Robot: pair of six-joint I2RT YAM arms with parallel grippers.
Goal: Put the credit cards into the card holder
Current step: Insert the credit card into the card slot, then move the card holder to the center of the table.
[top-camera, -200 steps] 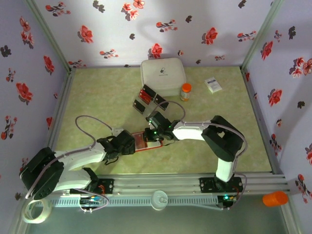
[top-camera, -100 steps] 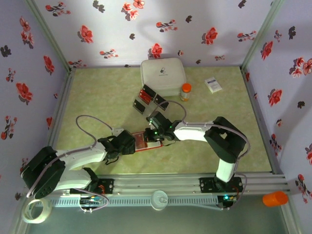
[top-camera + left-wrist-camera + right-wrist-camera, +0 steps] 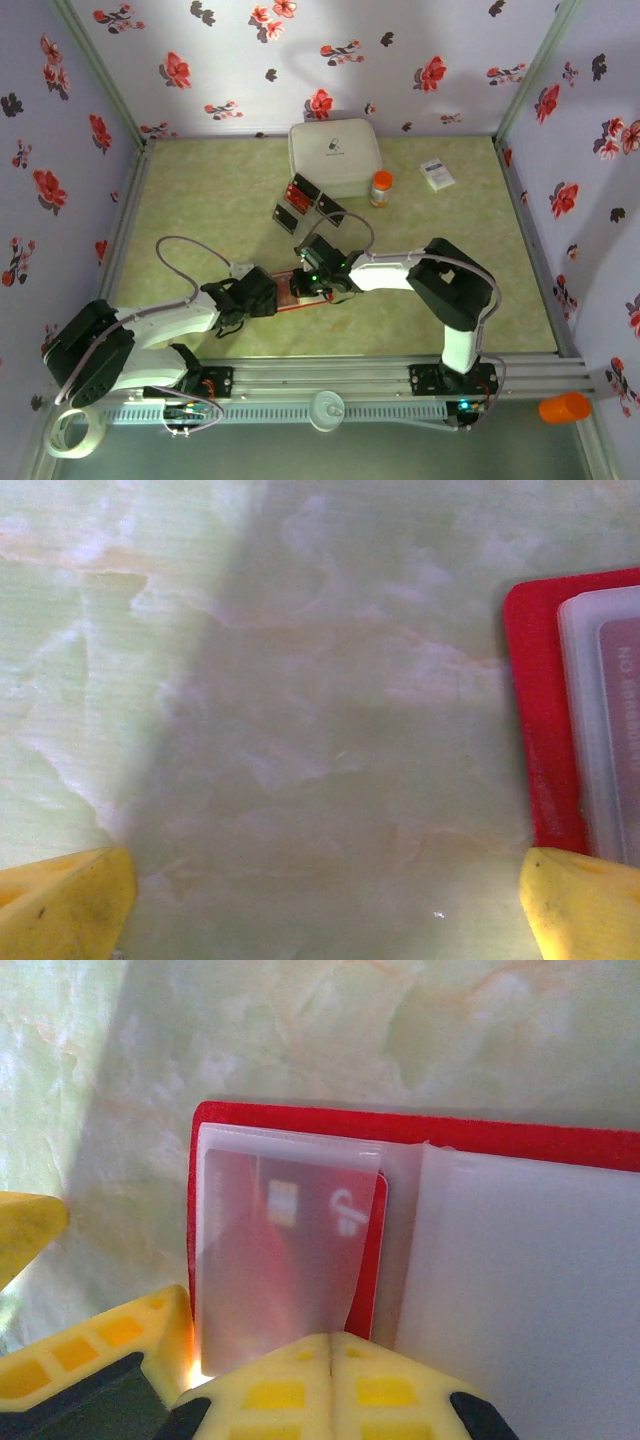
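The right end effector (image 3: 330,1375) is closed, its yellow fingertips (image 3: 270,1390) pressed together at the near edge of the card holder (image 3: 420,1130). A red credit card (image 3: 290,1245) sits just ahead of them under the holder's cloudy clear pocket (image 3: 235,1160). Whether the tips pinch the card's edge cannot be told. The holder lies open and flat on the table (image 3: 200,200), red rim around pale inner sleeves.

The left end effector (image 3: 320,905) hovers low at the card holder's left edge with its jaws spread wide and nothing between them. One yellow fingertip (image 3: 585,905) stands at the holder's red corner.

From above, both arms meet over the card holder (image 3: 287,291), near the front middle of the table. Beyond the holder lie small black cards and one red card. Further beyond is a big white lidded box (image 3: 335,155), with an orange-capped bottle (image 3: 380,187) beside it. A small white printed box (image 3: 437,174) lies far right of the holder.

The table is pale green with marbled veins, matte, shadowed under the arms. A metal frame (image 3: 125,215) edges it. Walls (image 3: 240,60) papered pale lilac with red and dark flowers close three sides.
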